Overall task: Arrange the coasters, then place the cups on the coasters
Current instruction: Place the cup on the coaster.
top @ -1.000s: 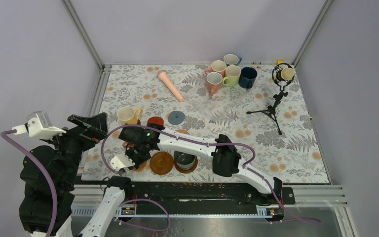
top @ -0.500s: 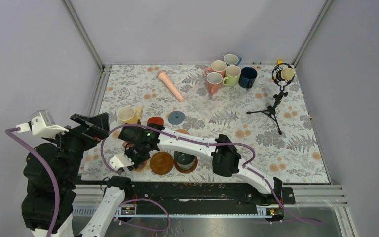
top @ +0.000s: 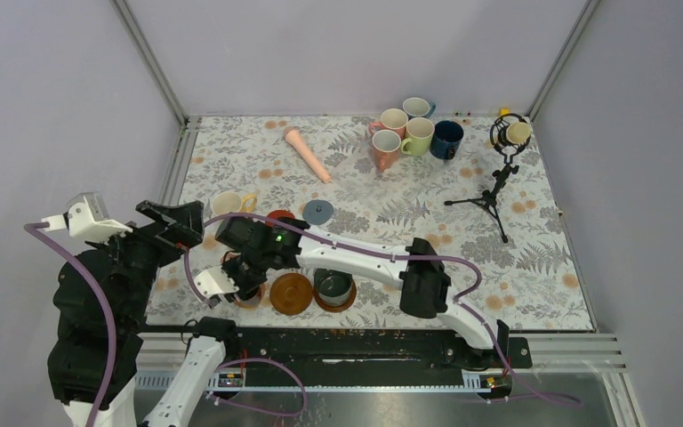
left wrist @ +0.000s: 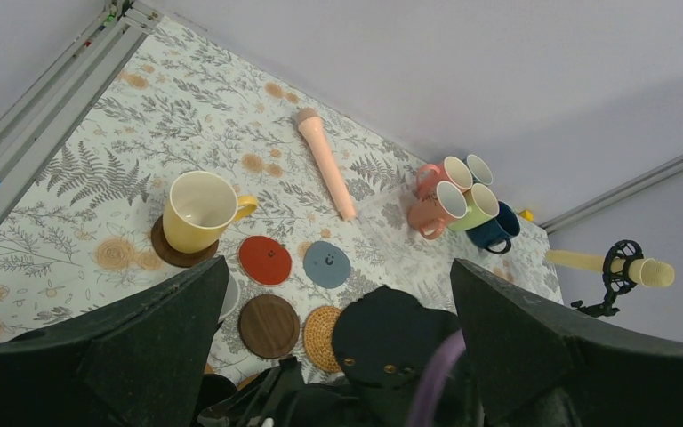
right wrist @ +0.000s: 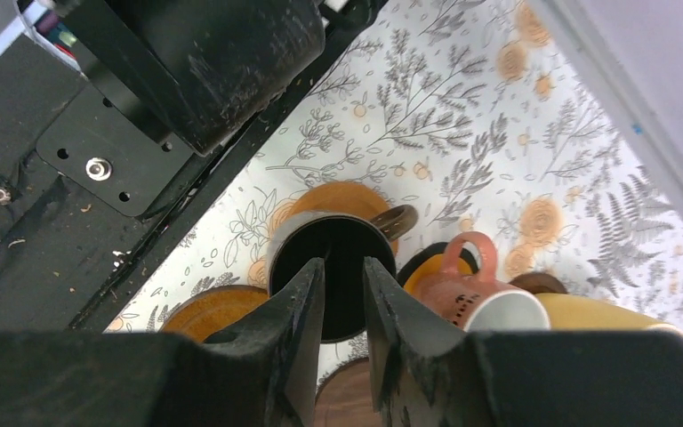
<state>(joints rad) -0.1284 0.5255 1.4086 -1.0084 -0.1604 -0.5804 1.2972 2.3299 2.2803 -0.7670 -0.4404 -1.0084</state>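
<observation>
Desk (top: pixel 542 267) w/ fern-print cover, two robot arms bolted at near edge. R arm (top: pixel 365 262) reaches across to near-left corner. R pincer (right wrist: pixel 342 262) hangs right over black mug (right wrist: pixel 289 258), fingers parted a little w/ nothing visibly between them, i.e. released. This black mug stands upright on orange coaster (right wrist: pixel 347 197). Just beside it are pink mug (right wrist: pixel 485 302) on black coaster w/ yellow rim (right wrist: pixel 420 267), and yellow mug (left wrist: pixel 197 211) on dark brown coaster (left wrist: pixel 164 249). L pincer (top: pixel 176 224) is raised over desk's left side, spread wide, holding nothing. Bare discs in L wrist view: red coaster (left wrist: pixel 265 260), grey-blue coaster (left wrist: pixel 327 265), brown wood coaster (left wrist: pixel 269 326), tan woven coaster (left wrist: pixel 325 325). Near front edge, dark green mug (top: pixel 333 286) sits on a coaster. At far side, five more mugs (top: pixel 409 132) cluster straight on the cover. Pink stick (top: pixel 308 154) lies left of them, mic on tripod (top: pixel 498 169) stands to their right.
</observation>
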